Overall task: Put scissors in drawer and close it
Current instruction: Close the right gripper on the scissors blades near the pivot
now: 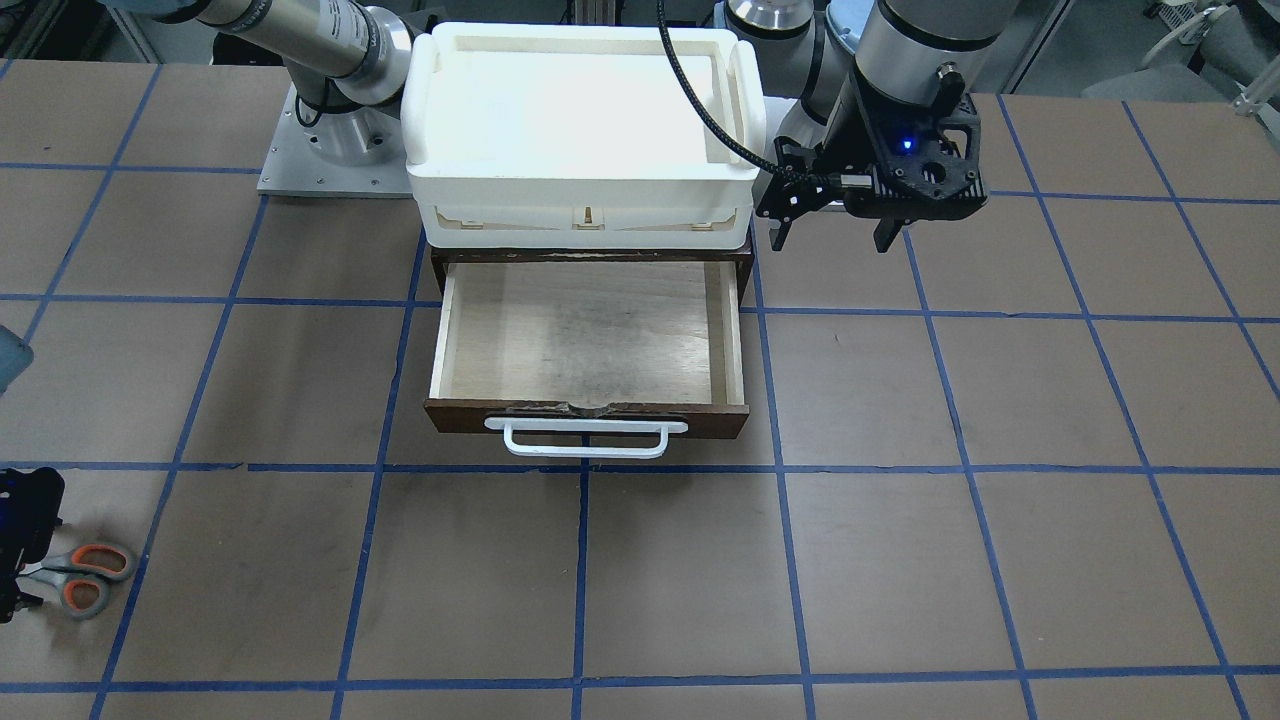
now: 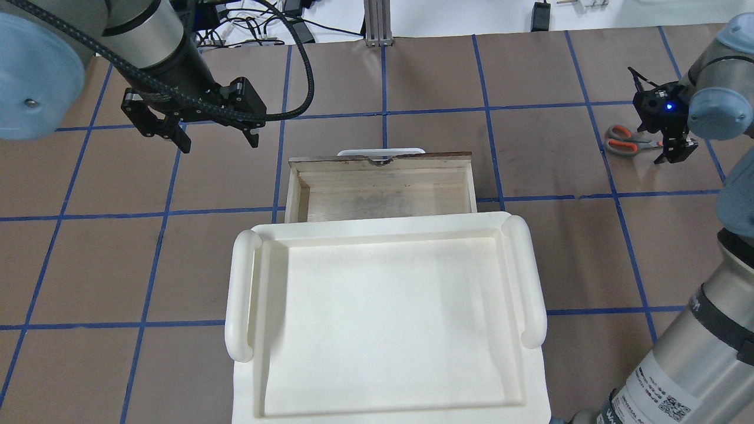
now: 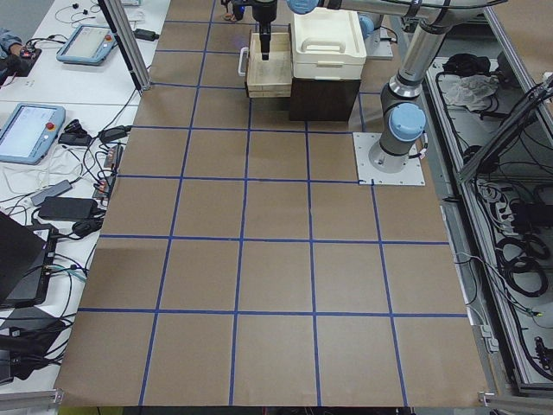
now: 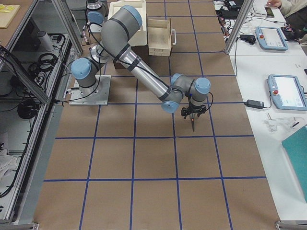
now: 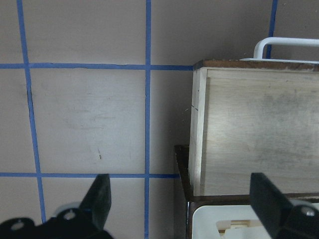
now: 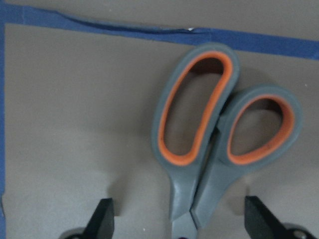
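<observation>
The scissors point(image 1: 85, 578), with orange-and-grey handles, lie flat on the table far to my right; they also show in the overhead view point(image 2: 625, 140). My right gripper point(image 2: 664, 136) is open and low over them. In the right wrist view its fingers point(image 6: 102, 221) stand on either side of the scissors' neck point(image 6: 199, 194); the blades are hidden. The drawer point(image 1: 590, 330) is pulled open and empty, with its white handle point(image 1: 585, 438) facing away from me. My left gripper point(image 1: 830, 238) is open and empty, above the table beside the drawer's side point(image 5: 199, 129).
A cream-white plastic tray point(image 1: 432, 110) sits on top of the dark cabinet that holds the drawer, and hides the cabinet from above point(image 2: 241, 294). Blue tape lines grid the brown table. My right arm reaches far out over the table point(image 4: 144, 76).
</observation>
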Controlling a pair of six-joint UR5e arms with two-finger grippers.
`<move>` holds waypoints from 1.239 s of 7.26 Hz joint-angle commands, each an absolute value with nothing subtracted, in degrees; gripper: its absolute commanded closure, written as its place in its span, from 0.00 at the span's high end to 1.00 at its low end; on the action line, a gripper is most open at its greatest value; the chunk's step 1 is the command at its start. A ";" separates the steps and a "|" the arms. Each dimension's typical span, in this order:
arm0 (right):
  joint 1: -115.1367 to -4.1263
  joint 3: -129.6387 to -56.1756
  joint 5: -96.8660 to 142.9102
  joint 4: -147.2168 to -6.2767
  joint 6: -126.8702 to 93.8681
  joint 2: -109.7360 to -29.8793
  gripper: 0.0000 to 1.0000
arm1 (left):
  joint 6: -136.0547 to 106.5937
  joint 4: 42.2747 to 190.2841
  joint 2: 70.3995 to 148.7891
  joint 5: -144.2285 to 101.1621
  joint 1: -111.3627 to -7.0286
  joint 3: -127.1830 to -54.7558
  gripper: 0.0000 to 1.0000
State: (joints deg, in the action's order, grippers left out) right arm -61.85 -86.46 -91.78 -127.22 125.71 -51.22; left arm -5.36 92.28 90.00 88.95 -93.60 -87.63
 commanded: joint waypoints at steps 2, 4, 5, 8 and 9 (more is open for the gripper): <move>-61.87 -85.87 -92.37 -127.35 128.65 -51.24 0.09 | -5.36 92.29 90.00 88.94 -93.60 -87.71 1.00; -61.87 -85.69 -93.60 -127.09 128.76 -51.42 0.00 | -5.36 92.29 90.00 88.86 -93.60 -87.63 1.00; -61.87 -85.69 -93.60 -126.74 128.59 -51.50 0.00 | -5.36 92.29 90.00 88.94 -93.60 -87.71 1.00; -61.96 -85.61 -92.91 -125.61 128.15 -54.48 0.00 | -5.36 92.29 90.00 88.95 -93.52 -87.63 1.00; -61.96 -85.52 -92.55 -124.38 126.32 -56.58 0.00 | -5.36 92.29 90.00 88.95 -93.60 -87.63 1.00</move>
State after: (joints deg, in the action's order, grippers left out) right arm -61.93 -85.59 -93.03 -125.67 127.80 -54.30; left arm -5.36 92.29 90.00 88.94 -93.58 -87.63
